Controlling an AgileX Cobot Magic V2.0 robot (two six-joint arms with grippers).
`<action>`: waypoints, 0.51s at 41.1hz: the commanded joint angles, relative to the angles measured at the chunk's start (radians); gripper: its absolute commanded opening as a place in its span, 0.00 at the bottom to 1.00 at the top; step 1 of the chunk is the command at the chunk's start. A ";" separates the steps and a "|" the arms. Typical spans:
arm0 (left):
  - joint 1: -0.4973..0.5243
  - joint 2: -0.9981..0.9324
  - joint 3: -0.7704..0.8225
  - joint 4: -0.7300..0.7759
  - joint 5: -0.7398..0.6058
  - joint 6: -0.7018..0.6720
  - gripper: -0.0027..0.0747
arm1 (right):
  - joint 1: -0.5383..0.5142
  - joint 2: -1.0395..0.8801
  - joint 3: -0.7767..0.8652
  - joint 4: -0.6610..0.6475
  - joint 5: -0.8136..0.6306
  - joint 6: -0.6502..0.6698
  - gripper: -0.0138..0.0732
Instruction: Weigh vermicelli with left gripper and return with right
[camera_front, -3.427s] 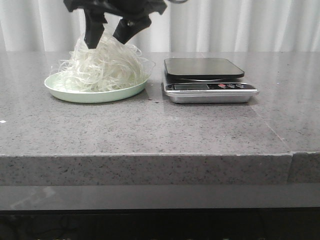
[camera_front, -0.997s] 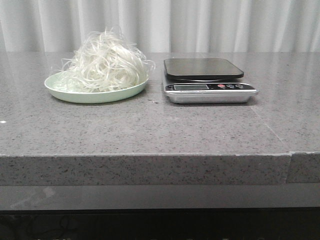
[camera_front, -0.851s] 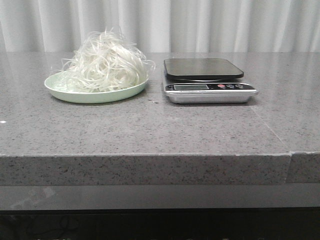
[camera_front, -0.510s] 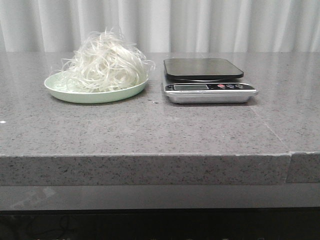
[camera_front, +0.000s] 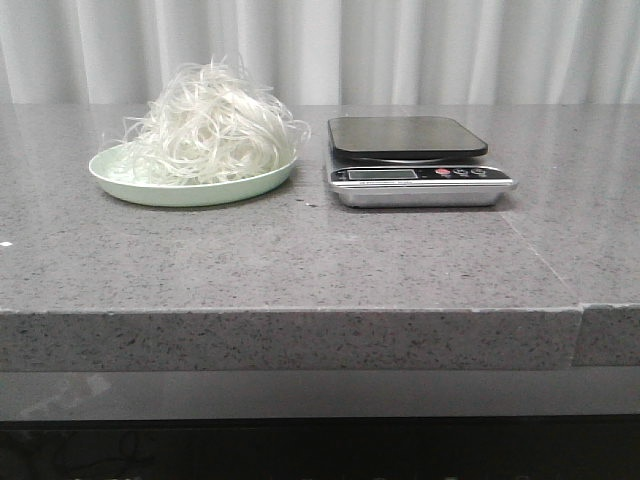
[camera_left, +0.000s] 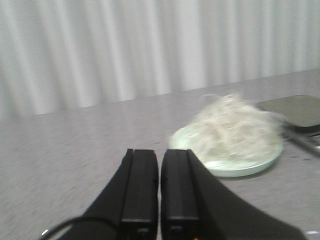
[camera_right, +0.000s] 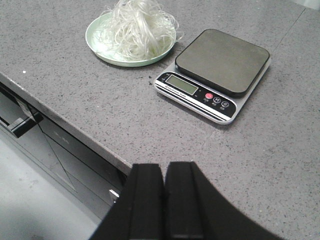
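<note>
Both grippers (left (camera_left: 160, 200), right (camera_right: 164, 200)) closed, empty. Loose white glassy vermicelli tangle (camera_front: 212, 125) heaped on pale green plate (camera_front: 150, 188); strands likely shed when lifted.

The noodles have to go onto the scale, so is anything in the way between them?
No, nothing visible is in the way. The noodles sit piled on the green plate, and the scale stands right beside it on the robot's right, its black top bare. Only open grey counter lies between plate and scale.
</note>
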 joint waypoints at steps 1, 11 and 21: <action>0.064 -0.032 0.054 -0.005 -0.165 -0.012 0.22 | -0.005 0.004 -0.024 -0.009 -0.062 -0.005 0.34; 0.127 -0.118 0.155 -0.036 -0.193 -0.012 0.22 | -0.005 0.004 -0.024 -0.009 -0.062 -0.005 0.34; 0.127 -0.116 0.167 -0.036 -0.198 -0.012 0.22 | -0.005 0.006 -0.024 -0.009 -0.060 -0.005 0.34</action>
